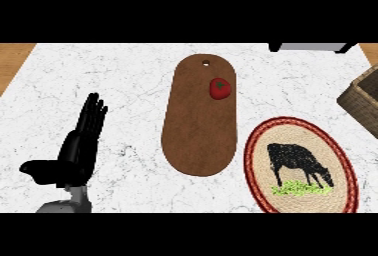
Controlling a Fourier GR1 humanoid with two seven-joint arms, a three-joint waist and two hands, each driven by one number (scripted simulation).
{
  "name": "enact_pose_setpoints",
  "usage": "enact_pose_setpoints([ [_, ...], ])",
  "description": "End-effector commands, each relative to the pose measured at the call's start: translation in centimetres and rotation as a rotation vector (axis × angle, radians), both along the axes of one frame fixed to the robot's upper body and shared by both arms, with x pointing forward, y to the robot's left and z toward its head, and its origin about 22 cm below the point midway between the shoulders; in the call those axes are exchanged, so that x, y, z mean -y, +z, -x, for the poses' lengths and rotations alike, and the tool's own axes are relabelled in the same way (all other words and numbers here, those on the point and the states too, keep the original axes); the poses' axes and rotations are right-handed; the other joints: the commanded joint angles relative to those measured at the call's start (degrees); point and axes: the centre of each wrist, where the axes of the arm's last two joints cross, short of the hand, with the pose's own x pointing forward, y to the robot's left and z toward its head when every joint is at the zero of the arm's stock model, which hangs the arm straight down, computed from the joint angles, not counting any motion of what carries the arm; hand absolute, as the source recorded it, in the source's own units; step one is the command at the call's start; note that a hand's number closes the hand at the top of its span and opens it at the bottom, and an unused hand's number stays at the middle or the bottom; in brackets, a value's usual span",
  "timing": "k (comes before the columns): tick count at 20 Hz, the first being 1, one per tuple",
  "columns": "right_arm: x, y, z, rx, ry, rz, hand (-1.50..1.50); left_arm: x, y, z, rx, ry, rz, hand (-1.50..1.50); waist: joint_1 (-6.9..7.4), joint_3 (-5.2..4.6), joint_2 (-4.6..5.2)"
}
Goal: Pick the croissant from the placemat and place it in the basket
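Marble counter [133, 75] filling view. Board [198, 135] lying centre. Mat [295, 132] sitting just R of it. Basket [362, 97] showing at R edge. L hand [77, 145] resting at left, fingers straight, holding nothing. Red fruit [220, 88] sitting on board. Croissant and R hand not showing. Est. light, flaky, crushing easily; taking it mid-body.

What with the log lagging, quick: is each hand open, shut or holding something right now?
Left hand: open, fingers straight and up, holding nothing.
Right hand: not in view.
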Motion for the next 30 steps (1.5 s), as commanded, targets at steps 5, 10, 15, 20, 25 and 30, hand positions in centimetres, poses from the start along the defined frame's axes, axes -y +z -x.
enact_pose_setpoints([
  [5,0.5,-0.9,-0.2,0.032,0.146,-0.141,-1.5,-1.5,0.5,0.4,-0.001,-0.005,0.007,0.0,-0.33,0.04,-0.12],
  [10,-0.3,0.0,-1.9,0.134,0.127,-0.272,-1.5,-0.1,1.6,0.2,0.012,0.012,-0.005,0.0,-0.37,0.04,-0.2],
  [15,1.2,2.2,-0.6,0.252,0.07,-0.335,-1.5,0.0,0.6,-0.2,-0.007,0.018,-0.004,0.0,-0.94,0.02,-0.13],
  [20,3.5,5.5,2.4,0.273,-0.014,-0.334,-1.5,-1.2,1.0,0.3,0.001,0.01,-0.007,0.0,-0.33,0.09,0.07],
  [25,4.2,6.7,3.2,0.285,-0.132,-0.45,-1.5,0.6,0.2,0.2,-0.006,-0.02,0.007,0.0,0.09,0.16,0.43],
  [30,4.9,8.5,4.7,0.279,-0.085,-0.517,-1.5,-0.4,0.9,-0.1,0.006,-0.003,0.01,0.0,-0.34,0.32,0.37],
])
